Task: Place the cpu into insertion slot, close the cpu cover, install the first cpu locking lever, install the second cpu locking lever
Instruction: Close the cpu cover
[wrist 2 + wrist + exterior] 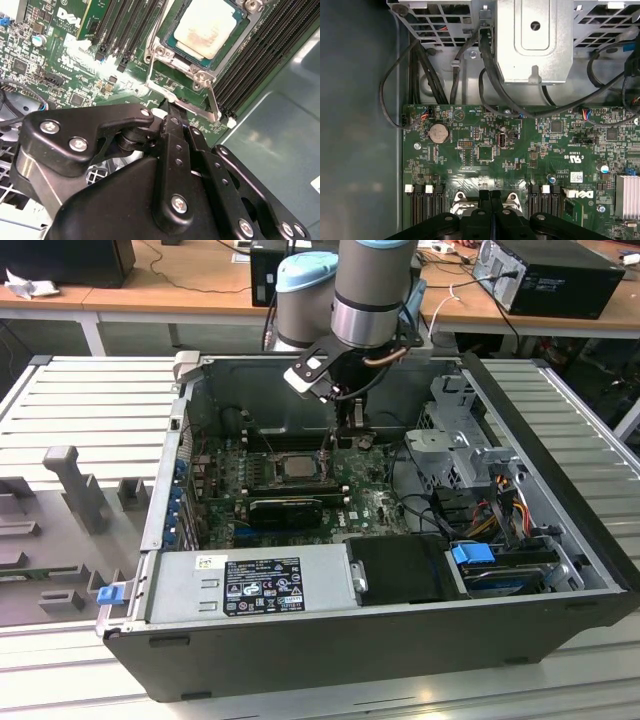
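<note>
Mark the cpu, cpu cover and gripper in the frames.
cpu [205, 27], second wrist view, middle of its pale top.
cpu cover [179, 64], second wrist view, silver frame edge beside the chip.
gripper [490, 194], first wrist view, between its fingertips.

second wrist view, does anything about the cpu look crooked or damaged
The cpu lies square in the window of the cpu cover, not askew. The only oddity is pale blotchy smears across its top. No damage is visible.
</note>
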Controlling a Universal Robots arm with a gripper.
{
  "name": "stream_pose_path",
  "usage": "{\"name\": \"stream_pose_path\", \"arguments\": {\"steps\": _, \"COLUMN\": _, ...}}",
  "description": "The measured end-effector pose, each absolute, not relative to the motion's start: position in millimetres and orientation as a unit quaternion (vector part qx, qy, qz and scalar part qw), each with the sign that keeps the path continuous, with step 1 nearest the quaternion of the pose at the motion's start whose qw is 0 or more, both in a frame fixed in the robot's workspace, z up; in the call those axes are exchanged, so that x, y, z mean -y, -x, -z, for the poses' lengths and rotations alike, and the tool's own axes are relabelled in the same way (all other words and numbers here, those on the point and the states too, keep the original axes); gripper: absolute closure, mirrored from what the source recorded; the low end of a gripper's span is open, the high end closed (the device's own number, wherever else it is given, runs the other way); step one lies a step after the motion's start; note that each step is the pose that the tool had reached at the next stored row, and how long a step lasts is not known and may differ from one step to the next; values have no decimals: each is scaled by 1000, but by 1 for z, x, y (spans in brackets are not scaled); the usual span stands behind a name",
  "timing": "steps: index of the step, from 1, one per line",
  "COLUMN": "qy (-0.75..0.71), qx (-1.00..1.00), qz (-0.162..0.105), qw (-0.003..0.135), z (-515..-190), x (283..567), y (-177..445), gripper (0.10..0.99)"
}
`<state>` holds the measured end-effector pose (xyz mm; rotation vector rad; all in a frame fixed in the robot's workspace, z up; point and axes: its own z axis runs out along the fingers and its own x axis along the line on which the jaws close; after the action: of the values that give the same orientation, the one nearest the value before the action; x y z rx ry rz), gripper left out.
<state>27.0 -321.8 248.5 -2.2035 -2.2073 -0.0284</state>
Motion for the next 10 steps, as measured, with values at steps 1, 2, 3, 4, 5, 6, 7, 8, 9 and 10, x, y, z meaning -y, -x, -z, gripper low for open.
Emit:
{"name": "stream_pose_path", "arguments": {"steps": 1, "qy": 706, "qx": 708, "qz": 9, "qw": 11, "z": -248, "x": 322, "y": -26, "gripper": 980}}
{"name": "stream_pose_path", "arguments": {"steps": 2, "qy": 706, "qx": 708, "qz": 9, "qw": 11, "z": -248, "x": 322, "y": -25, "gripper": 980}}
{"name": "stream_pose_path", "arguments": {"steps": 3, "qy": 706, "qx": 708, "qz": 9, "qw": 11, "z": -248, "x": 322, "y": -24, "gripper": 980}}
{"name": "stream_pose_path", "arguments": {"steps": 4, "qy": 706, "qx": 708, "qz": 9, "qw": 11, "z": -248, "x": 322, "y": -23, "gripper": 980}}
{"name": "stream_pose_path", "arguments": {"steps": 5, "qy": 706, "qx": 708, "qz": 9, "qw": 11, "z": -248, "x": 322, "y": -22, "gripper": 980}}
{"name": "stream_pose_path", "arguments": {"steps": 6, "qy": 706, "qx": 708, "qz": 9, "qw": 11, "z": -248, "x": 322, "y": -21, "gripper": 980}}
{"name": "stream_pose_path", "arguments": {"steps": 7, "qy": 706, "qx": 708, "qz": 9, "qw": 11, "z": -248, "x": 322, "y": -20, "gripper": 980}}
{"name": "stream_pose_path", "arguments": {"steps": 8, "qy": 706, "qx": 708, "qz": 9, "qw": 11, "z": -248, "x": 322, "y": -19, "gripper": 980}}
{"name": "stream_pose_path", "arguments": {"steps": 9, "qy": 706, "qx": 708, "qz": 9, "qw": 11, "z": -248, "x": 322, "y": -19, "gripper": 980}}
{"name": "stream_pose_path", "arguments": {"steps": 10, "qy": 706, "qx": 708, "qz": 9, "qw": 11, "z": -248, "x": 322, "y": -18, "gripper": 980}}
